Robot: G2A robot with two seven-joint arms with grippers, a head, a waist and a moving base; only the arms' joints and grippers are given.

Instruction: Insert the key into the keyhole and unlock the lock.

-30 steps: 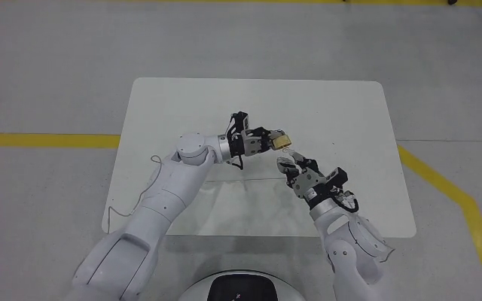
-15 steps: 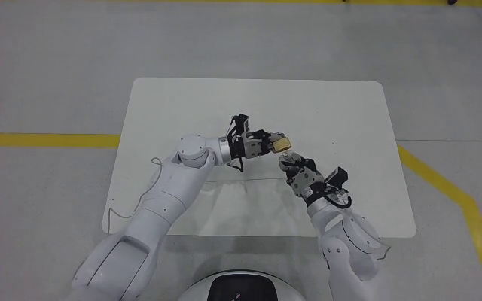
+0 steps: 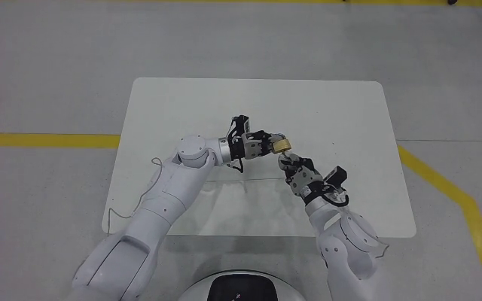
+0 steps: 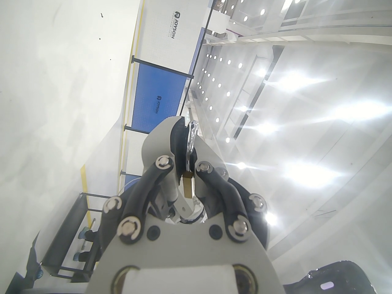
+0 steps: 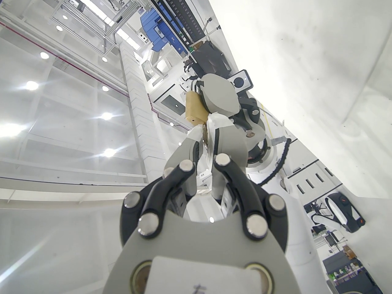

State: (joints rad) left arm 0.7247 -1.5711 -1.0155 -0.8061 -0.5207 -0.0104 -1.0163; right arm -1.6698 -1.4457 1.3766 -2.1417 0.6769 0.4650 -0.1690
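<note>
My left gripper (image 3: 273,141) is shut on the brass padlock (image 3: 282,143) and holds it above the middle of the white table (image 3: 339,105). In the left wrist view, the brass body (image 4: 188,186) shows between the shut fingers (image 4: 162,145), with a silver metal part (image 4: 191,136) at the tips. Just below the lock is my right gripper (image 3: 292,162), shut on the key. In the right wrist view, the key (image 5: 204,132) sits in white-padded fingertips (image 5: 220,123), its end against the underside of the padlock (image 5: 194,108). The keyhole is hidden.
The table top around both grippers is bare white. Yellow floor lines (image 3: 60,140) run past the table's left and right sides. Both forearms meet over the table's middle, well away from its edges.
My right arm has shifted a little to the left and brought the key closer under the padlock. The left gripper and the padlock have barely moved.
</note>
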